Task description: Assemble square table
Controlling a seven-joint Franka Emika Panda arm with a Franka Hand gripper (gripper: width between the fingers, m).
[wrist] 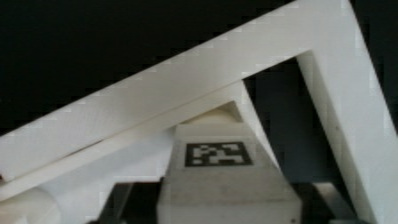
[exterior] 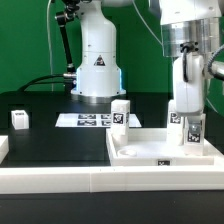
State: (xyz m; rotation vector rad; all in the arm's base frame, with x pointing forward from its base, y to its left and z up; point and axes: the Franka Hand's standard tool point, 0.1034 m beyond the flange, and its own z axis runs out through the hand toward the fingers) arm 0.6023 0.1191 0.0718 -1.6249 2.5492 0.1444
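Observation:
The square tabletop slab (exterior: 150, 142) lies white and flat with a raised rim at the exterior view's right. My gripper (exterior: 188, 126) is shut on a white tagged leg (exterior: 192, 129) and holds it upright over the slab's near right part; I cannot tell whether it touches. In the wrist view the leg (wrist: 221, 152) fills the space between my dark fingers (wrist: 134, 197), with my gripper (wrist: 222, 202) closed on its sides. White edges of the slab (wrist: 196, 75) run behind it. A second leg (exterior: 121, 113) stands at the slab's far left corner. A third leg (exterior: 20, 120) stands behind the held one.
The marker board (exterior: 85, 120) lies flat on the black table in front of the robot base (exterior: 97, 70). The long low white border wall (exterior: 90, 182) runs along the front, with a short piece (exterior: 3, 148) at the left edge.

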